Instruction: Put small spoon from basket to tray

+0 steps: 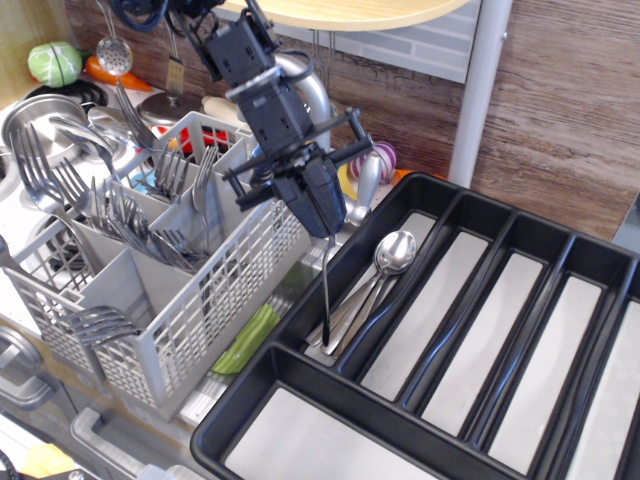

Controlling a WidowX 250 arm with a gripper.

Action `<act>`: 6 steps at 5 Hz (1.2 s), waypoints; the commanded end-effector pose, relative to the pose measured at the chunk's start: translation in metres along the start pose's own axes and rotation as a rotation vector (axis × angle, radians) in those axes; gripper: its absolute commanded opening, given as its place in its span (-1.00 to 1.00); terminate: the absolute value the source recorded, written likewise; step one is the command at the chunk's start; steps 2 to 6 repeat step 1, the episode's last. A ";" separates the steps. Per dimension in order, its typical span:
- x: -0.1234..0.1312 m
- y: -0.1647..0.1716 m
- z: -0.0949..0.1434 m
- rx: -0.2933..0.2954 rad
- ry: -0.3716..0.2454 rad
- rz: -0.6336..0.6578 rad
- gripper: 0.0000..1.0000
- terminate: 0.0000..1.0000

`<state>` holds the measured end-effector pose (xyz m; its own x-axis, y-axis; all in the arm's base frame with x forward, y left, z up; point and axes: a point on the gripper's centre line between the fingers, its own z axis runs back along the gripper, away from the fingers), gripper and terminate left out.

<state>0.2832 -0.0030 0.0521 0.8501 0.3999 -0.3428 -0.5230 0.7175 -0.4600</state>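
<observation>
My gripper (325, 232) is shut on the small spoon (326, 295), a slim steel teaspoon that hangs almost straight down from the fingers. Its lower end reaches into the leftmost compartment of the black tray (470, 215), beside the spoons (385, 265) that lie there. The light grey basket (150, 270) stands to the left of the gripper, with several forks and other cutlery in its compartments.
A steel tap (325, 195) stands right behind the gripper. Steel pots (45, 120) and forks sit at the far left. A wooden wall and a white post (480, 90) are behind the tray. A green item (245, 340) lies between basket and tray.
</observation>
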 end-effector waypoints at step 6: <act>-0.002 -0.006 0.006 -0.010 -0.042 -0.033 1.00 1.00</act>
